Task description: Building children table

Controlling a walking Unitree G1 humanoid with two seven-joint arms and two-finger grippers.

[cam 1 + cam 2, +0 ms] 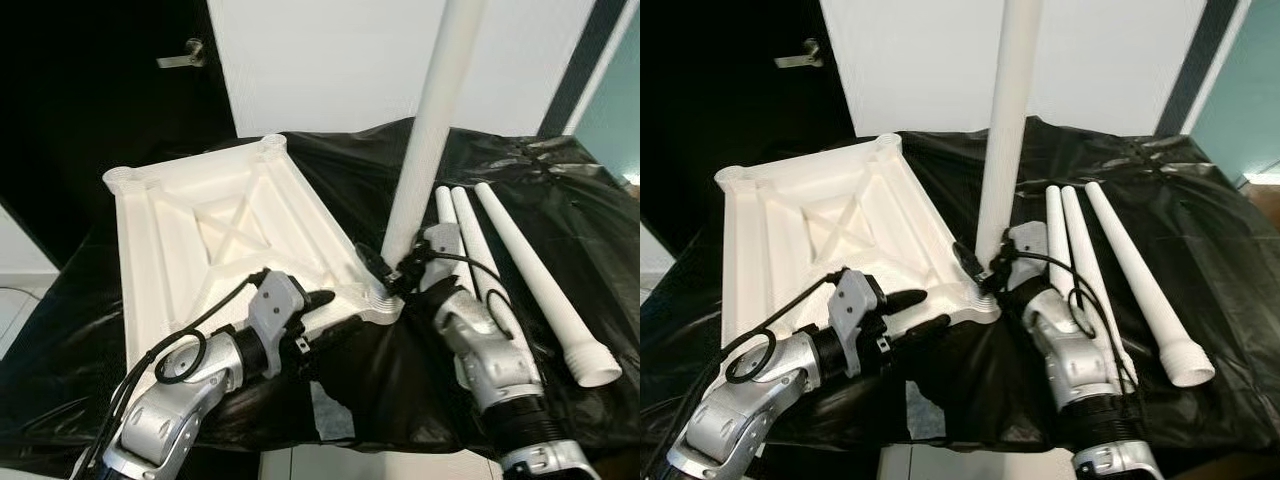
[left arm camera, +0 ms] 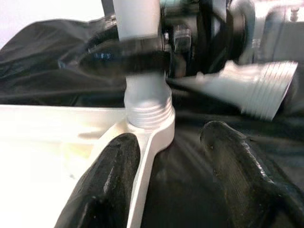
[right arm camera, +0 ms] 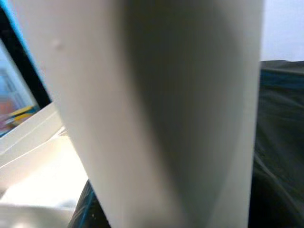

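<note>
Left eye view: right gripper (image 1: 392,272) clamps the upright table leg (image 1: 432,120), threaded end seated in the inverted tabletop (image 1: 180,250) corner socket. Left gripper (image 1: 335,312), fingers apart, straddles the tabletop edge

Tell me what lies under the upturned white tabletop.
The upturned tabletop rests on a black plastic sheet that spreads out past its edges. Whatever surface the black plastic sheet covers is hidden.

white wall (image 1: 330,60); dark door (image 1: 100,90), metal handle (image 1: 185,55); black sheet (image 1: 560,200)
</note>
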